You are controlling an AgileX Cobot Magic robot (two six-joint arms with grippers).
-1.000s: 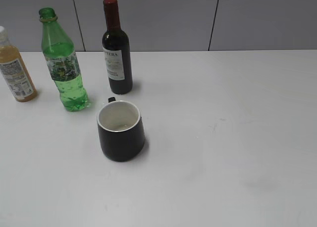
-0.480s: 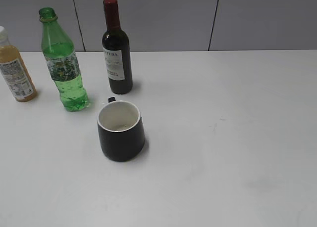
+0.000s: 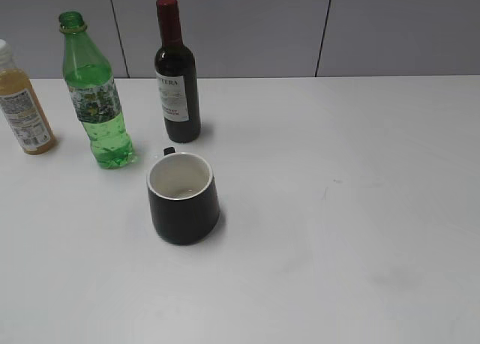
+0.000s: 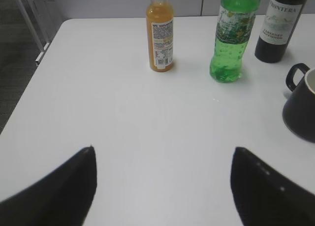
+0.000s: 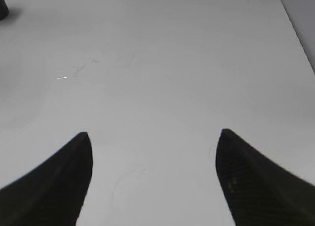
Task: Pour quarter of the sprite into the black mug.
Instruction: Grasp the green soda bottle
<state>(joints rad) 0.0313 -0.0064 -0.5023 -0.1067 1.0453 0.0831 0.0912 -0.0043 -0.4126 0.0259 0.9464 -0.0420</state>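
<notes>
On the white table (image 3: pixel 360 209), the uncapped sprite (image 3: pixel 95 104) stands behind and left of the black mug (image 3: pixel 183 198), both grippers (image 4: pixel 162 186) (image 5: pixel 153 179) spread wide and empty; a careless grasp could topple the tall bottle, spilling soda.

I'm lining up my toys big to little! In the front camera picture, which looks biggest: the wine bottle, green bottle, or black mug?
1. Wine bottle and green bottle: about equally tall, too close to rank.
2. Black mug: shortest, though widest and nearest the camera.
</notes>
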